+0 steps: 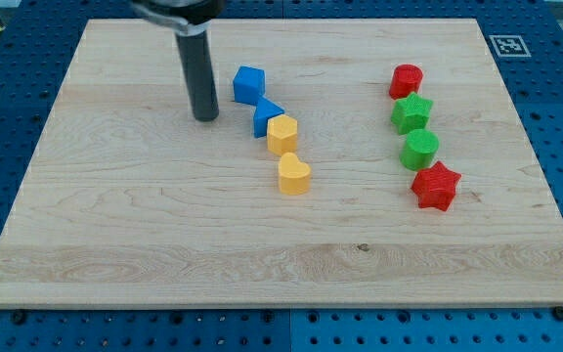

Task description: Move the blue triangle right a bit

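The blue triangle (265,115) lies on the wooden board (164,225), a little left of centre near the view's top. A blue cube-like block (248,84) sits just above and left of it. A yellow hexagon block (282,134) touches its lower right side. My tip (205,117) rests on the board to the left of the blue triangle, with a gap of bare wood between them.
A yellow heart block (294,174) lies below the yellow hexagon. On the view's right stands a column: a red round block (406,80), a green star (411,113), a green round block (420,150), a red star (435,186).
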### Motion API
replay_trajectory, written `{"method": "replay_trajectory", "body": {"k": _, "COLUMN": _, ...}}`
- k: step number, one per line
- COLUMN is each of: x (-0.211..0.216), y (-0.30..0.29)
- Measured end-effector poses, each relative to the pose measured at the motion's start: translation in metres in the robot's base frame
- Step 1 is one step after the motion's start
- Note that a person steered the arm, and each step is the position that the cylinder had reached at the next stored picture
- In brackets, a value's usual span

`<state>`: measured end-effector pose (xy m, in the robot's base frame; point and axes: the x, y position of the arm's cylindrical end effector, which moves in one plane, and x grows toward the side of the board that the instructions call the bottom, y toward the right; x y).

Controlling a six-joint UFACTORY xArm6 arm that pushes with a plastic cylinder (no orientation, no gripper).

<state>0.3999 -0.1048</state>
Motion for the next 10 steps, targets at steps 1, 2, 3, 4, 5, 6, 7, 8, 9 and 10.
{"method": "replay_trajectory", "body": {"k": 1, "x": 0.030, "y": 0.001}}
{"method": "replay_trajectory", "body": {"k": 2, "x": 0.032, "y": 0.005}}
{"method": "replay_trajectory", "body": {"k": 3, "x": 0.032, "y": 0.020}}
{"method": "replay_trajectory", "body": {"k": 4, "x": 0.032, "y": 0.046}}
{"method": "replay_trajectory", "body": {"k": 5, "x": 0.025, "y": 0.053}}
{"method": "replay_trajectory", "body": {"k": 6, "x": 0.018, "y": 0.055}}
{"method": "replay_trajectory", "body": {"k": 7, "x": 0.018, "y": 0.057}}
{"method": "replay_trajectory", "body": {"k": 8, "x": 0.008, "y": 0.057}}
{"method": "replay_trajectory", "body": {"k": 9, "x": 0.001, "y": 0.058}}
{"method": "replay_trajectory", "body": {"k": 10, "x": 0.001, "y": 0.045}}
